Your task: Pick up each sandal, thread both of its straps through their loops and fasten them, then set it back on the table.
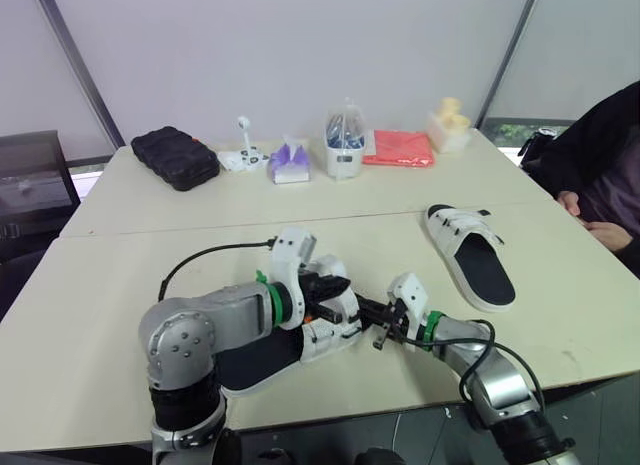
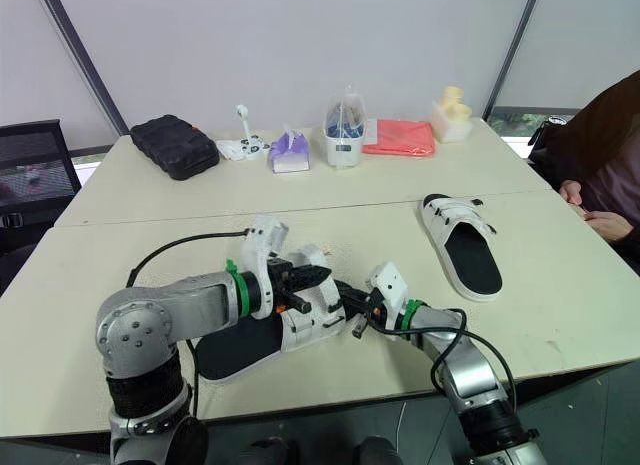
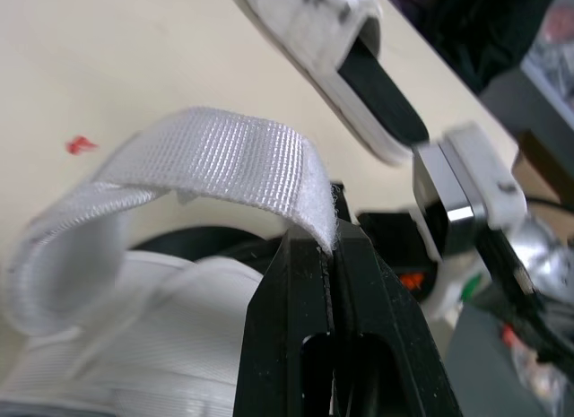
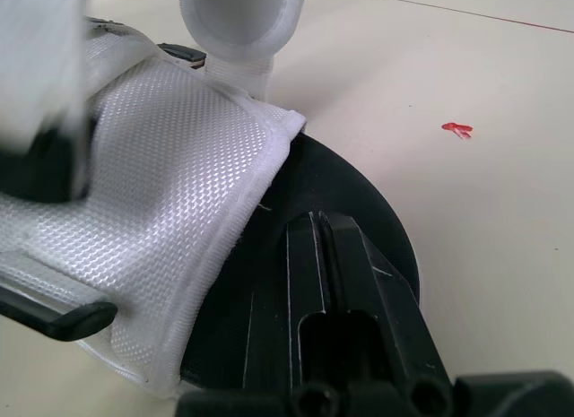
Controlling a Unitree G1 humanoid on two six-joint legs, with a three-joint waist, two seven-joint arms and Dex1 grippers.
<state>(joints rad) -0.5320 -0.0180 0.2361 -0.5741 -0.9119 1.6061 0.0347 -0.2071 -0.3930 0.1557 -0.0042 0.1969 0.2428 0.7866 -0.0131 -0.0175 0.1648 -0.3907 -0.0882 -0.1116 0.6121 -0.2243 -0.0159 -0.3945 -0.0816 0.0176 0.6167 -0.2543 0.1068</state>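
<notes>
A pale tabletop runs up to a grey wall; the near sandal lies at its front edge, black footbed up, white upper turned toward the robot's right; one white woven strap rises from the upper in a loop, apart from the sandal body along its arch; the left gripper is clamped on the free end of that strap, its two fingers pressed flat against the webbing; the right gripper lies just beside the upper, over the bare black footbed, fingers pressed together with nothing seen between them; whether it touches the footbed I cannot tell; the two grippers point toward each other, close together; the far sandal lies flat further back on the robot's right, well apart from the near one, white straps across its front; a red mark shows on the tabletop near the near sandal; along the back edge stand a black case, a purple tissue pack, a clear container, a red cloth and a yellow item; a person in a dark sleeve sits at the right edge, one hand near the tabletop.
</notes>
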